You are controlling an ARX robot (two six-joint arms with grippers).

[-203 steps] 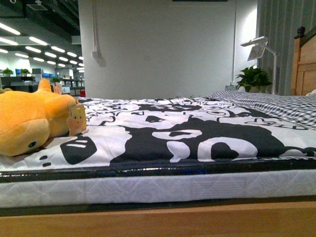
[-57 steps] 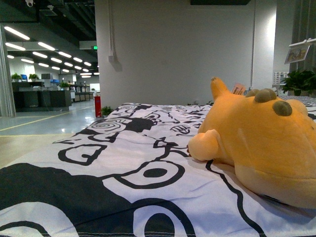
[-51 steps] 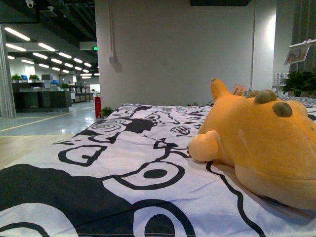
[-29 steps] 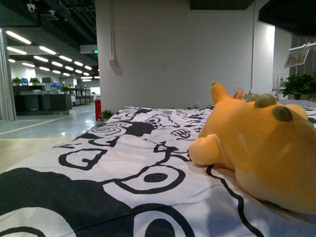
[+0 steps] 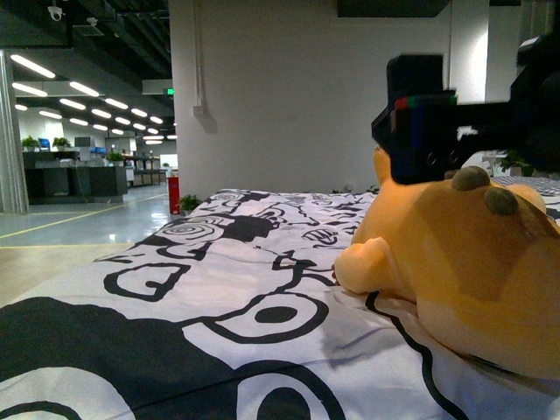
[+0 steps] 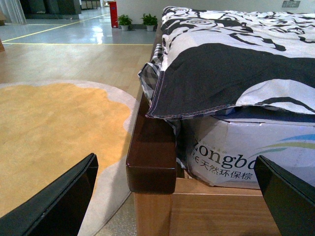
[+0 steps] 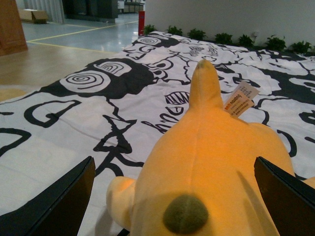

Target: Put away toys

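Note:
The orange-yellow plush toy (image 5: 464,262) lies on the black-and-white printed bed cover (image 5: 219,297), at the right of the front view, with olive bumps (image 5: 471,178) on its head. My right arm's black wrist (image 5: 424,122) hangs just above its back. In the right wrist view the right gripper (image 7: 173,162) is open, its fingers (image 7: 59,201) spread on either side of the toy (image 7: 206,147), above it and not touching. The left gripper (image 6: 174,162) is open and empty, low beside the bed's corner. The toy does not show in the left wrist view.
A paper tag (image 7: 241,98) sticks out near the toy's tail. The bed's dark wooden corner post (image 6: 151,157) and the wrapped mattress (image 6: 231,147) are right in front of the left gripper. An orange rug (image 6: 54,132) lies on the floor beside the bed. A white wall (image 5: 306,96) stands behind.
The right arm has come into the front view from the upper right and now hangs over the toy. The front view has risen slightly. The toy has not moved in the last second.

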